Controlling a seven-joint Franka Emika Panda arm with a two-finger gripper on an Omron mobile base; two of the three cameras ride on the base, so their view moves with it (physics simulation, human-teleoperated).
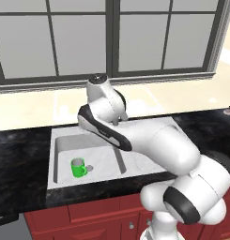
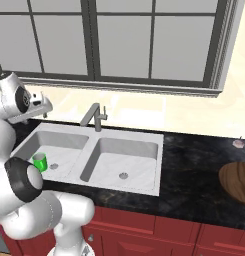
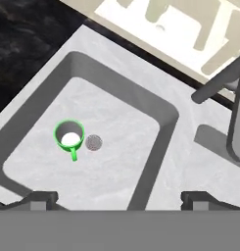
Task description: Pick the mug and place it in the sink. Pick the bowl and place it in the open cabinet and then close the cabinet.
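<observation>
Mug, glossy green, upright in marbled grey sink beside round drain.

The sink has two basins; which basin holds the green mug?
The left basin, farther from the wooden bowl: the green mug stands upright beside its drain. The right basin holds nothing.

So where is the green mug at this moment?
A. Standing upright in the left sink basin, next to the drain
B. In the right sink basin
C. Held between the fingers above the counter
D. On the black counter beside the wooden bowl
A: the green mug stands upright in the left basin of the sink, beside the round drain, with nothing gripping it.
</observation>
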